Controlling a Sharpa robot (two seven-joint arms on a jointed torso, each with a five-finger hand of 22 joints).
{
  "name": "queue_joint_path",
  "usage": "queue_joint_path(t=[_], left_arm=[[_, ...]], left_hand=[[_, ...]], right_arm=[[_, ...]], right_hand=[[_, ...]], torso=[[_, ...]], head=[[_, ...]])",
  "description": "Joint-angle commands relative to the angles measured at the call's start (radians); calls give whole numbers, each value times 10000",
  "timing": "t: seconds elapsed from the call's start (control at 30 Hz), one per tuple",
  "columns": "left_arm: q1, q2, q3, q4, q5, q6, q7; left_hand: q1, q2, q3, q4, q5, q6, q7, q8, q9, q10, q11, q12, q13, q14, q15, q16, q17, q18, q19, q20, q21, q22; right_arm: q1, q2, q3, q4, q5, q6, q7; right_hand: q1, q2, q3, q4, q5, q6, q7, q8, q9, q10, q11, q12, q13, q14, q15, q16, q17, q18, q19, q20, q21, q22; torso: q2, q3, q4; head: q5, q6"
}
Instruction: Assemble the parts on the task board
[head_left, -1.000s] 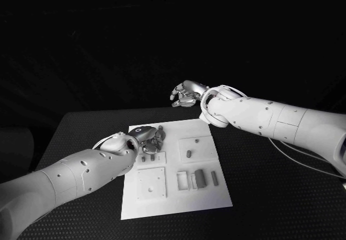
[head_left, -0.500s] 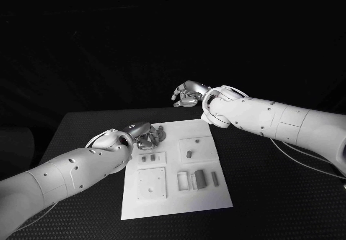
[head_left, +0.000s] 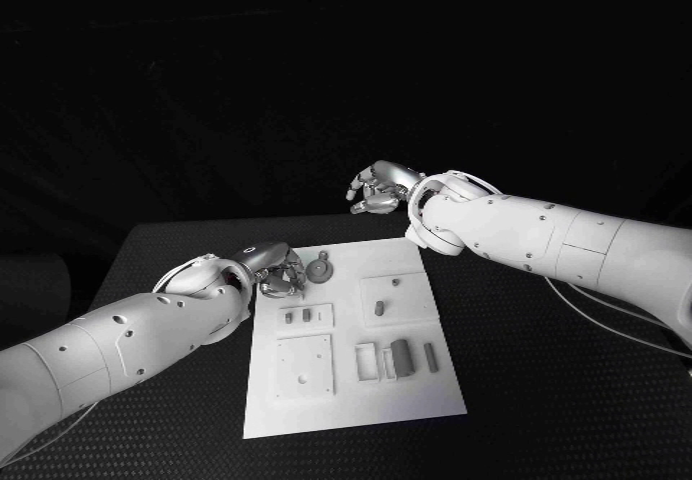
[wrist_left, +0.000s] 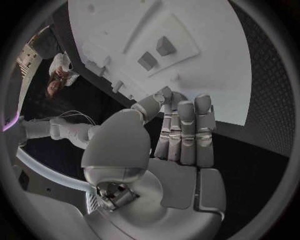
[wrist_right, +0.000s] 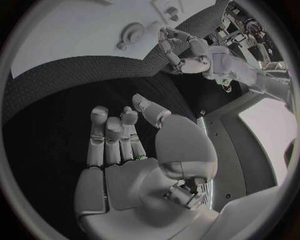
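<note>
While visible from above, left robot hand (wrist_left: 181, 137) grips nothing.

You see the right hand (wrist_right: 125, 150) empty with fingers loosely curled above the black table (wrist_right: 56, 115), and the left hand (wrist_right: 187, 52) beside the task board (wrist_right: 69, 30).

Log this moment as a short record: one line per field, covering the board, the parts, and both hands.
board: white task board on the black table
round part: grey, lies near the board's far left corner
other parts: small grey pieces in the board's recesses
left hand: at the board's far left edge, beside the round part, fingers together, nothing seen in it
right hand: raised beyond the board's far edge, fingers curled, holds nothing
</note>
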Motion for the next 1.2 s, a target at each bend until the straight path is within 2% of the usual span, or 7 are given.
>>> queue_joint_path(t=[0.03,0.33,0.8,1.2], left_arm=[[7,-64,-1,45,61,288,36],[5,-133,-16,-115,60,557,34],[-15,89,-59,-378,60,543,66],[-52,209,-142,-345,-29,606,67]], left_hand=[[-45,28,38,-2,29,101,53,65,9,83,11,-28,-5,80,-6,69,-12,603,46,-22,40,203],[-82,19,29,8,22,103,57,59,9,90,12,-41,-4,83,-4,76,-21,597,50,-23,39,203],[-114,37,29,11,9,91,63,43,6,84,18,-66,-6,69,1,74,-38,591,42,-23,29,202],[-118,55,35,7,11,88,64,36,5,87,18,-77,-6,68,1,79,-45,591,44,-27,29,204]], right_arm=[[-1,-7,6,22,-16,107,59],[-1,-15,6,25,-16,109,57],[-1,27,6,13,-16,103,62],[-1,40,6,8,-16,109,66]], right_hand=[[-5,-34,23,-11,22,1157,122,-52,17,-887,39,-43,13,-47,-29,-55,13,118,-20,46,-47,152],[-5,-33,23,-10,22,1158,122,-56,19,-887,39,-43,13,-47,-29,-56,14,118,-21,47,-48,151],[-3,-30,24,-12,23,1161,121,-61,23,-887,38,-43,13,-47,-30,-58,14,118,-22,47,-48,152],[3,-25,27,-15,24,1162,121,-67,26,-887,37,-44,14,-46,-31,-59,15,118,-23,46,-49,152]], torso=[[5,0,-2],[6,7,-6],[10,15,-17],[7,14,-15]], head=[[-6,-27],[18,-48],[9,-67],[-11,-78]])
